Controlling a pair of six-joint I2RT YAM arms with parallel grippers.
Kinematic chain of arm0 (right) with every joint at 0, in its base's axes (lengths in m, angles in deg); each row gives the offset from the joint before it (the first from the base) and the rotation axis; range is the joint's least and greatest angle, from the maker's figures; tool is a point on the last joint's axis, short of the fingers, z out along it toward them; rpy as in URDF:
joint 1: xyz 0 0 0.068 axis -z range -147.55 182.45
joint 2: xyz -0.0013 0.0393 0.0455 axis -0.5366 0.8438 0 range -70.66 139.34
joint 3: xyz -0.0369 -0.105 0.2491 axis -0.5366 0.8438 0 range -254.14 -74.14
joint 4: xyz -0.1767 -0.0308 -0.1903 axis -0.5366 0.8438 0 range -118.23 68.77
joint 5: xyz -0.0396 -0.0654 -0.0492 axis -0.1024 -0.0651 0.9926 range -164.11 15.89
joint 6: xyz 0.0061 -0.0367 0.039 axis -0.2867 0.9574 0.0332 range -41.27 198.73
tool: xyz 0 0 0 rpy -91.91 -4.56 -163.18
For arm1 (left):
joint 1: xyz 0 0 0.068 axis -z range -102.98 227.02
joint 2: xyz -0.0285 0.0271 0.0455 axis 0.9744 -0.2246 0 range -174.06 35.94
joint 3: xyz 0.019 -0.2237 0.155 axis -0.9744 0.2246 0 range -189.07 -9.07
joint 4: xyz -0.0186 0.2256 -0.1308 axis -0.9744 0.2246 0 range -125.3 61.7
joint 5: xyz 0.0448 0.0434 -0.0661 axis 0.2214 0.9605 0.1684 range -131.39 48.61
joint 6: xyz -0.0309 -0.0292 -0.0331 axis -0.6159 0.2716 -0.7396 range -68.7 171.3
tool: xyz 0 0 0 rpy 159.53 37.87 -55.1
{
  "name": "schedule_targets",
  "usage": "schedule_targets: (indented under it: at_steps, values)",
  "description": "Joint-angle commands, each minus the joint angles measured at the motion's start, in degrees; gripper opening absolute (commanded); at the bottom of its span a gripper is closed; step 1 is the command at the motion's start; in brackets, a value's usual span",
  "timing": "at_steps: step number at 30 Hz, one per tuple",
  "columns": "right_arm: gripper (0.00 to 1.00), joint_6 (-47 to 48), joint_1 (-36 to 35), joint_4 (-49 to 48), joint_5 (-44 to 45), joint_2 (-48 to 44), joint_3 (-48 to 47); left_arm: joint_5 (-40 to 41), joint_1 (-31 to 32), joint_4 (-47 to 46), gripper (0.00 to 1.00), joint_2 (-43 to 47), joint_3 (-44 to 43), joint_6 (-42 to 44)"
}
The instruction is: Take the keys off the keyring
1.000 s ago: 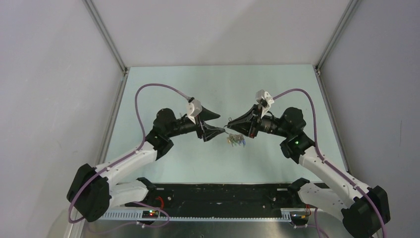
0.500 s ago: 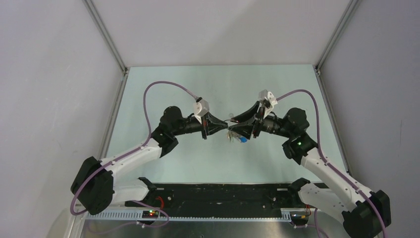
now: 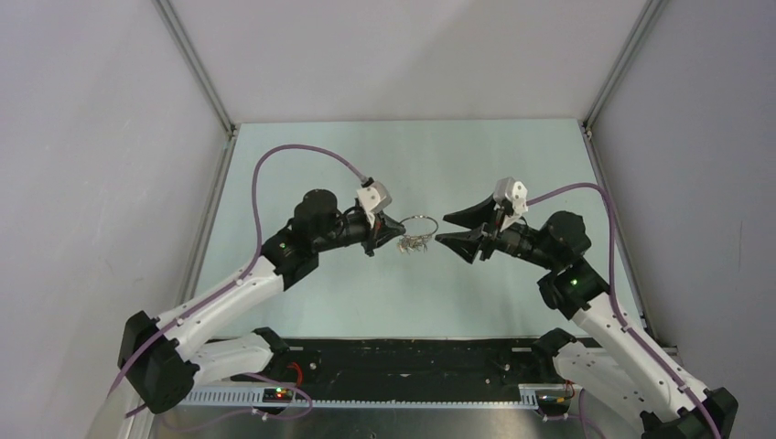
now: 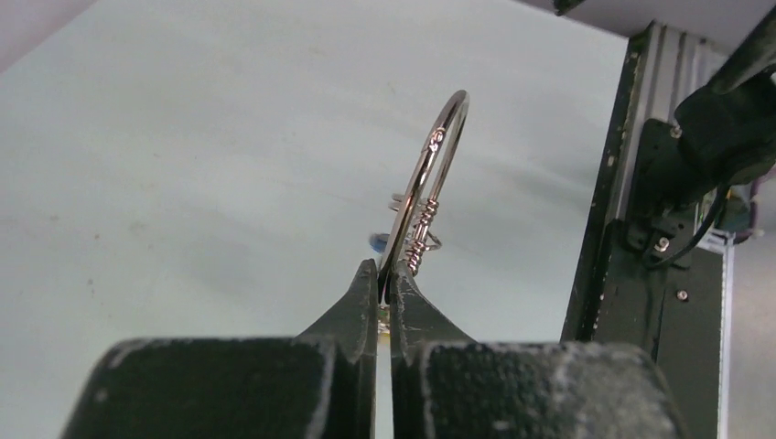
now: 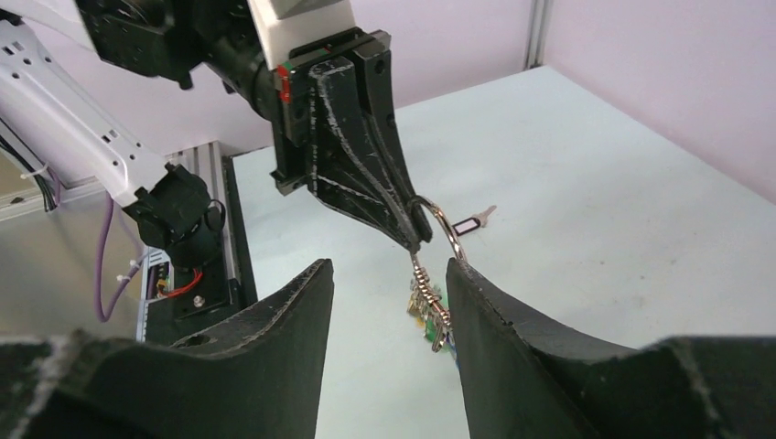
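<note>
i can read no words, numbers, brands or labels in any of these views. the keyring [image 4: 432, 146] pinched in my left gripper [image 4: 384, 274] has a tiny mark on its wire, too small and blurred for me to make out.

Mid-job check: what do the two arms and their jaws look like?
The left arm and right arm each have white lower links, black upper joints and a looping purple cable. The jaws are black, tapered and rough-textured. White camera mounts top each wrist; green lights glow near the elbows.
</note>
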Motion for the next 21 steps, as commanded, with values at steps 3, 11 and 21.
schedule_targets:
  at_steps: [3,11,21]
  values:
    - [0.55,2.9,-2.3,-2.1,0.4,2.2,-1.4,5.1,2.7,10.1,0.0,4.0,-4.0,6.4]
    - [0.55,15.2,-12.7,4.4,11.3,7.7,-6.1,3.6,3.2,10.6,0.0,5.4,-4.7,5.5]
    - [0.53,17.5,-16.6,3.8,27.6,11.4,-6.8,3.4,3.3,10.6,0.0,7.7,-4.6,5.0]
